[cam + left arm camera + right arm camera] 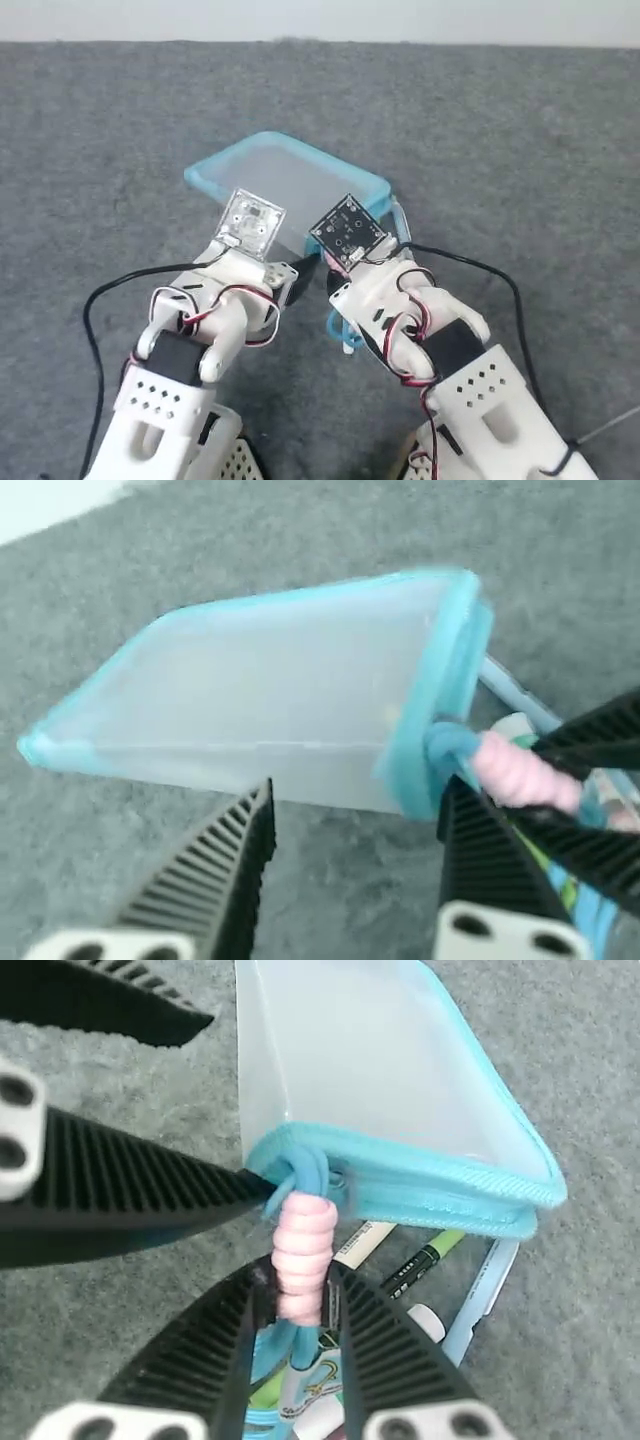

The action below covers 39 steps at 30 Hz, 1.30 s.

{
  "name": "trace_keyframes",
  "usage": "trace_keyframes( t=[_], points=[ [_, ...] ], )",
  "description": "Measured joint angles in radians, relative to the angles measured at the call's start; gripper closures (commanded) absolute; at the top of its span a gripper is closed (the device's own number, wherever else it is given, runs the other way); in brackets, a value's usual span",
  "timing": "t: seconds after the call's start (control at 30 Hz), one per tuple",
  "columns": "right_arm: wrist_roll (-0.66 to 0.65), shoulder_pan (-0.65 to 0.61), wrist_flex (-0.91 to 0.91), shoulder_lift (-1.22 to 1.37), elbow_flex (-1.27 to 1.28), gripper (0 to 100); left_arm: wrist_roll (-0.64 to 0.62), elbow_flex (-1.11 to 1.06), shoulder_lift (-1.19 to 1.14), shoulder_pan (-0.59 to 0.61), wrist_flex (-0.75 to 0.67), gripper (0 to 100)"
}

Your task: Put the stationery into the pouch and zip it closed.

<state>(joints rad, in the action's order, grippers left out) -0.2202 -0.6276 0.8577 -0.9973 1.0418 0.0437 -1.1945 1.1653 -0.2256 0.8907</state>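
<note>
Found a see-through pouch (285, 180) with blue edging held tilted over the grey cloth (520, 130) of the table by its near corner, just ahead of both arms, with its near end tucked under the two wrists.

Saw the right claw (297, 1278) pinched narrow on the pink pull (300, 1245) of the zip. Noted the pull standing between the two black fingers, tied by a blue cord (300, 1168) to the near corner of the pouch.

Found the left claw (358, 788) spread wide and holding nothing, set just beside the right one at that same corner. From the left wrist, saw the pouch's long side running across between the open fingers, with the pink pull just beyond one of them. From the right wrist, noted one of the left fingertips (230, 1185) touching the corner right beside the cord, and the other finger well apart over the cloth.

Made out the stationery at the pouch's near end, beneath the blue zip edge: a green marker (428, 1257), a white pen (365, 1242) and a pale blue pen (480, 1305), lying side by side at a slant. Glimpsed more coloured items close under the right claw, too cramped to name. Could not tell whether all of these sat fully inside the pouch, nor how far along the zip stood.

From above, spotted the blue cord of the zip pull between the two arms.
</note>
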Motion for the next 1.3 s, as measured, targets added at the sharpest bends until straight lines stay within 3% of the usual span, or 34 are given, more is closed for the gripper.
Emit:
trace_keyframes(
  t=[0.2,0.37,0.83,1.17,1.3],
  points=[
    [0.002,0.0,0.011,0.0,0.0,99.2,-0.021,-0.054,0.0,0.012,-0.08,75],
    [-0.032,-0.006,0.029,0.0,-0.002,99.2,-0.021,-0.118,0.0,0.124,-0.198,75],
    [-0.054,0.18,-0.003,0.0,-0.002,99.2,-0.025,-0.121,0.0,0.281,-0.216,75],
    [-0.075,0.178,-0.028,0.155,-0.029,99.1,-0.026,-0.121,0.0,0.287,-0.216,75],
    [-0.075,0.057,0.089,0.157,-0.095,96.0,-0.026,-0.121,0.0,0.327,-0.216,75]
  ],
)
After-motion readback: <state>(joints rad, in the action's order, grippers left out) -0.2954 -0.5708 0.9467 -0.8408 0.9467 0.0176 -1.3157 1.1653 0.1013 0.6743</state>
